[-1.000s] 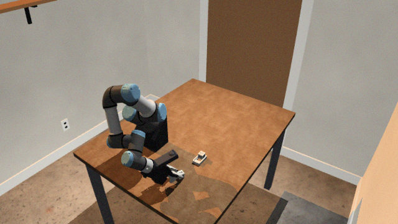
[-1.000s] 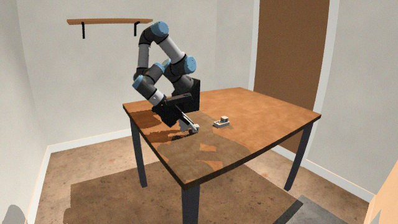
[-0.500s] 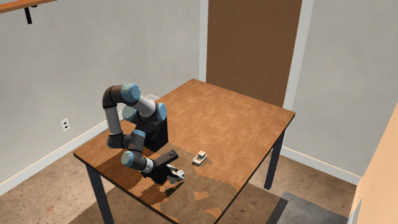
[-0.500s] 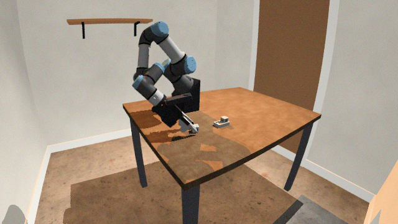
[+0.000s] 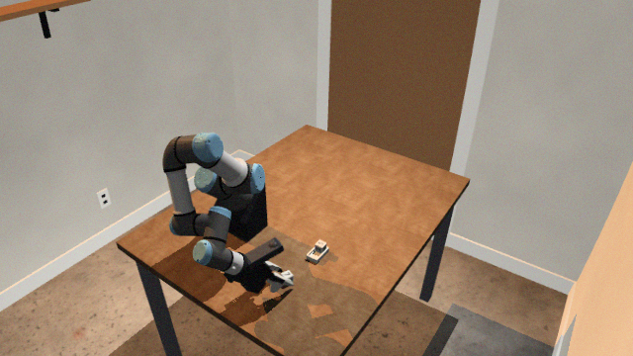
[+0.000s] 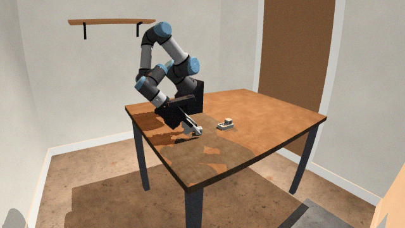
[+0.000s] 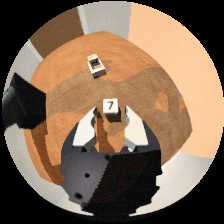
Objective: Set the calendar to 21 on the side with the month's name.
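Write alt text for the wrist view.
A white cube showing the digit 7 sits on the wooden table between the tips of the opened claw. Farther off on the table stands the small calendar tray with another cube in it.

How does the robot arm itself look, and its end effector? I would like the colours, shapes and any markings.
The arm has light grey tube links, dark grey joint housings and round light-blue caps, on a black block base. The end effector has a black body and two pale grey, tapering fingers. No cables or markings are visible.
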You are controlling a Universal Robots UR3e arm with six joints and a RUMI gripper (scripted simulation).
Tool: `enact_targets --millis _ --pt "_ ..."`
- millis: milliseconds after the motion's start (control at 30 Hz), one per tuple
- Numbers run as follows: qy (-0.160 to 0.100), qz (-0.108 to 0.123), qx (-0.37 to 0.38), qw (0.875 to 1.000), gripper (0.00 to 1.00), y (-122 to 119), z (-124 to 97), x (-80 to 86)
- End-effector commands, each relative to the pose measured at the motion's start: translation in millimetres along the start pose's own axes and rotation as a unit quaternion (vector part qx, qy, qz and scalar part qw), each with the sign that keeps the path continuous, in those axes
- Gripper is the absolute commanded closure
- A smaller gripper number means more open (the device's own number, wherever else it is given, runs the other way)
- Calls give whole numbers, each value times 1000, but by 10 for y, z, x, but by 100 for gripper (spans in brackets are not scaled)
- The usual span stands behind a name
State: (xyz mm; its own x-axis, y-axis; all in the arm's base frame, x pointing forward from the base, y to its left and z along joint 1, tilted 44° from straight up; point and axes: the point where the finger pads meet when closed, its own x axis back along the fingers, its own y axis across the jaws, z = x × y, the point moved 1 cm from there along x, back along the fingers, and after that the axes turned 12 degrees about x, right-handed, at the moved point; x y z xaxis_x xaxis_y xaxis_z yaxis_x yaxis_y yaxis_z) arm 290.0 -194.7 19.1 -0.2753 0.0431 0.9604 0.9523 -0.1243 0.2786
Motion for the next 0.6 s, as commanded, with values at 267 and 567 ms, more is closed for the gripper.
enact_targets --millis 267,567 --pt "0 0 0 1000 60 26 105 110" --pt "0 0 0 1000 60 60 267 276"
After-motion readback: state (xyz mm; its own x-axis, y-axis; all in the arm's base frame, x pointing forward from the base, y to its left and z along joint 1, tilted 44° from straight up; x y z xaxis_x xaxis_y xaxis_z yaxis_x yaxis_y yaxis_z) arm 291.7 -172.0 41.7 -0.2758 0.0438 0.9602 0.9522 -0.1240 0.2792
